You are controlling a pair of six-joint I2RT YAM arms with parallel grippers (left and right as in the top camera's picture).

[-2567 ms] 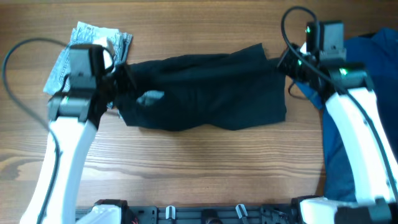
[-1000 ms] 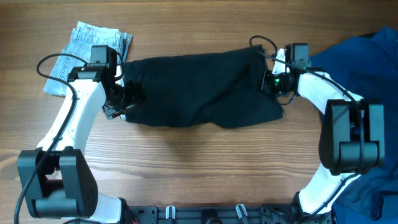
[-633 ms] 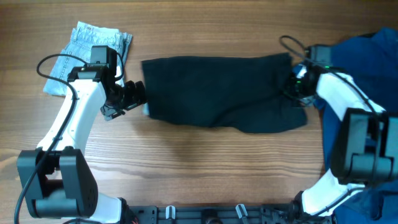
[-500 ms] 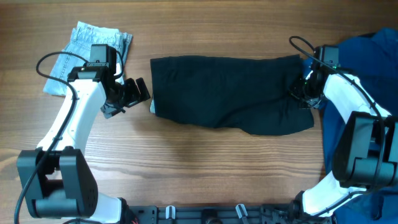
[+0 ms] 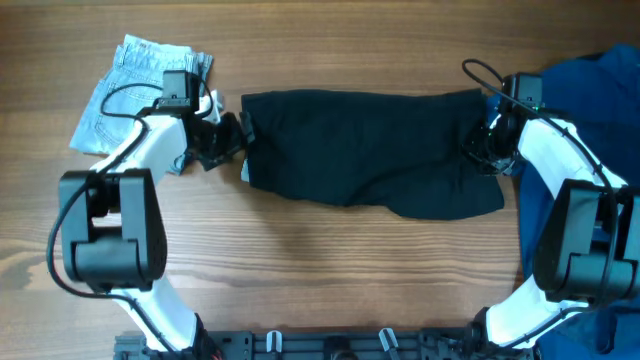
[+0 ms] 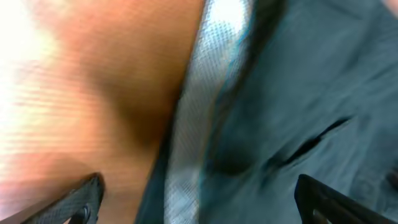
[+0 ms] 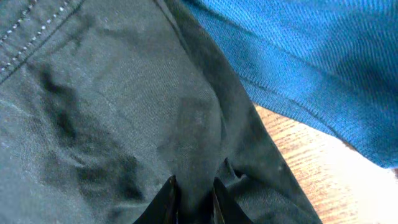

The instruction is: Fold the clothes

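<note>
On the far left the denim shorts (image 5: 140,80) lie in a small flat pile on the table (image 5: 320,280), away from the work, so I think they are done. Next comes the left gripper (image 5: 224,142). Its jaws are spread wide apart with nothing between them. It sits right at the left edge of the black garment (image 5: 370,150), where a strip of pale grey lining (image 6: 199,124) peeks out, so it looks ready to take that edge.

The black garment lies in the middle of the table, stretched out long and mostly flat, which should make it easy to fold. At its right end the right gripper (image 5: 487,150) has its jaws pinched together on a little fold of the black cloth. I think it holds that end so the cloth lies straight.

On the far right the blue garment (image 5: 590,90) lies in a heap right beside the black one, partly out of view. It seems to wait for its turn.

Counting: three clothes, one denim, one black, one blue. Two grippers, one with jaws apart and one pinching. One table
</note>
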